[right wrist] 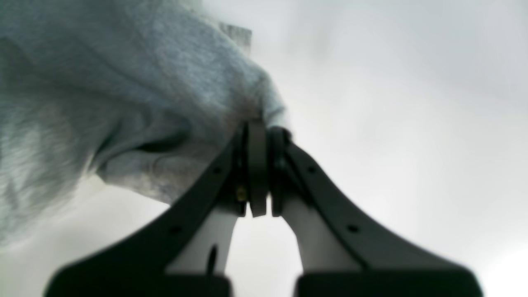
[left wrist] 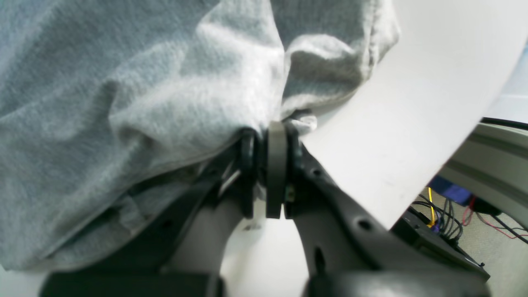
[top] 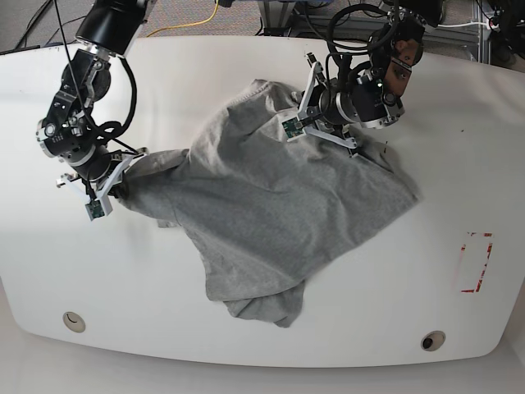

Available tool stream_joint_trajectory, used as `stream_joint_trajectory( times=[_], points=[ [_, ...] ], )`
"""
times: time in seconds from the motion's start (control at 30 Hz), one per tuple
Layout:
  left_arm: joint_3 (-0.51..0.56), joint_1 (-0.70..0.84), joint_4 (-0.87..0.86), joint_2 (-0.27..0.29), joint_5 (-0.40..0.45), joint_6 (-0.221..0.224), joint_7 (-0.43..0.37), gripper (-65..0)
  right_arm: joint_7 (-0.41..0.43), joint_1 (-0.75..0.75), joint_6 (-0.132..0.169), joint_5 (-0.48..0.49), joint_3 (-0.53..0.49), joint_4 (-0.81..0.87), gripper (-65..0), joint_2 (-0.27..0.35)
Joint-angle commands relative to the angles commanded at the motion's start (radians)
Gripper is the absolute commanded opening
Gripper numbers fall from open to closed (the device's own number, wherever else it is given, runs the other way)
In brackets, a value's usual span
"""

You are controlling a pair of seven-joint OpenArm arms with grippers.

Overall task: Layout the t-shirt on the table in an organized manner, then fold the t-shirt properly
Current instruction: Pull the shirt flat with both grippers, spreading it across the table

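Observation:
The light grey t-shirt [top: 271, 205] lies crumpled and spread across the middle of the white table [top: 205, 66], with its lower part bunched toward the front edge. At the back right of the shirt, my left gripper [top: 326, 121] points down into the cloth. In the left wrist view this gripper [left wrist: 270, 136] is shut on a fold of the t-shirt [left wrist: 144, 103]. My right gripper [top: 116, 176] is at the shirt's left tip. Up close it [right wrist: 260, 128] is shut on a bunched edge of the t-shirt [right wrist: 123, 90], above the table [right wrist: 392, 123]. No lettering or collar shows.
A red dashed rectangle [top: 474, 263] marks the table at the right. Two round grommet holes [top: 74, 320] [top: 432, 339] sit near the front edge. Past the table edge [left wrist: 412, 103], cables [left wrist: 445, 206] lie on the floor.

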Motion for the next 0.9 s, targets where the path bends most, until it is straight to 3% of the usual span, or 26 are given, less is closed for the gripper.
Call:
stream_joint_trajectory(
  times=[0.33,0.43,0.53,0.6,0.7,0.83,0.9],
  points=[
    [0.077,0.0,-0.002,0.02,0.002,0.0,-0.044,-65.0,0.005,0.112,0.0,0.002,0.006,-0.169,-64.8,0.141],
    [0.114,0.0,-0.003,0.032,0.005,0.0,-0.048,-65.0,0.005,0.144,0.0,0.002,0.006,-0.213,-64.5,0.161],
    [0.14,0.0,-0.003,0.051,0.006,0.0,-0.048,-64.6,0.005,0.158,0.0,0.002,0.006,-0.219,-60.1,0.163],
    [0.144,0.0,-0.003,0.063,0.006,0.0,-0.048,-62.2,0.005,0.16,0.0,0.0,0.006,-0.219,-52.5,0.161],
    [0.146,0.002,-0.003,0.069,0.006,0.0,-0.048,-53.3,0.003,0.158,0.0,0.0,0.006,-0.218,-33.6,0.158],
    [0.146,0.002,-0.002,0.069,0.006,0.0,-0.048,-36.9,0.003,0.149,0.0,0.009,0.008,-0.192,-9.7,0.157],
    [0.146,0.002,0.0,0.066,0.005,0.0,-0.048,-31.3,0.002,0.132,0.0,0.011,0.009,-0.152,-2.2,0.144]
  ],
)
